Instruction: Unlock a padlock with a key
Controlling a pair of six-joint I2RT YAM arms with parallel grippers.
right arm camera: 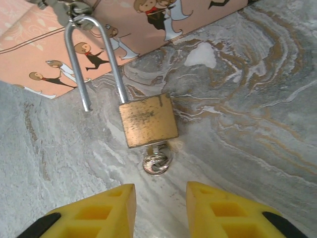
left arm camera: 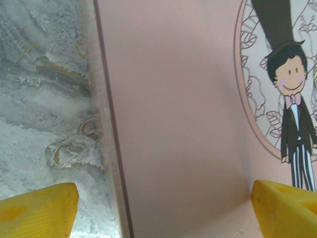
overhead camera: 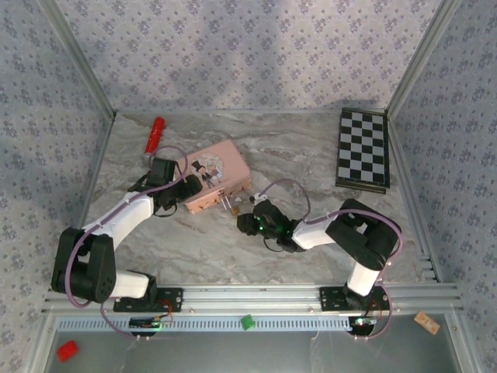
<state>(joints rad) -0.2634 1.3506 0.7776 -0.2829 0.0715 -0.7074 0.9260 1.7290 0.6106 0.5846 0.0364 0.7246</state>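
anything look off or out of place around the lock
The padlock lies open: one leg of its shackle is free of the brass body, the loop hooked on the pink tin's clasp, with the key in its keyhole. Nothing else looks odd.

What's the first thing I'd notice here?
The pink tin with cartoon people sits mid-table. A little gold padlock is hooked on its clasp, loop open, with a key stuck in its bottom. A black-and-white checkerboard lies at the far right.

No legible text, brand or number on padlock (right arm camera: 147,120) or pink tin (left arm camera: 173,124).
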